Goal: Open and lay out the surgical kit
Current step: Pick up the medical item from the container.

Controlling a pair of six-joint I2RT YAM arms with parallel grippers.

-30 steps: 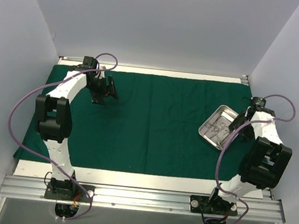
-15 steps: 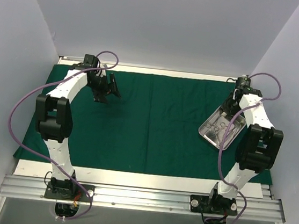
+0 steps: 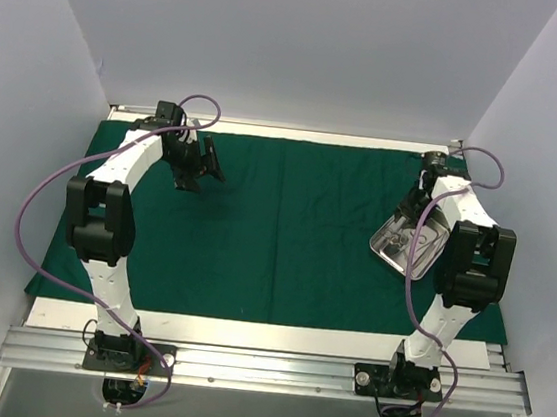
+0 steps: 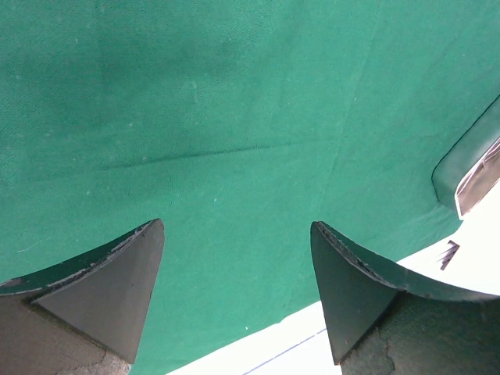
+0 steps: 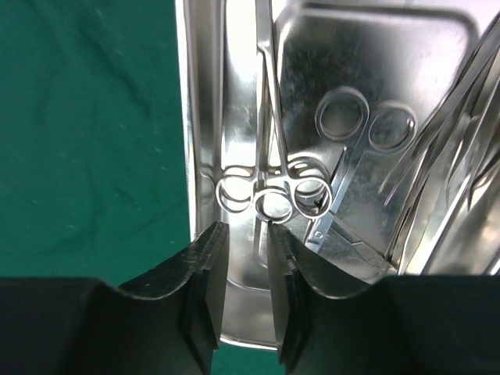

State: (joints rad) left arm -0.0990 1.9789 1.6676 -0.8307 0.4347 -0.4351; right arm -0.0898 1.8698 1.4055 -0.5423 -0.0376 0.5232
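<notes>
Right claw (image 5: 246, 234) now over steel tray (image 5: 367, 55)

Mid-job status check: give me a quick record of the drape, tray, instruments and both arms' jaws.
drape: dark green, spread open
steel tray: resting on the drape, right side
ring-handled instruments: lying inside the tray
left gripper: jaws wide, above bare drape, holding nothing
right gripper: jaws narrowly apart over one end of the tray, ring handles just ahead, nothing seen gripped
</notes>
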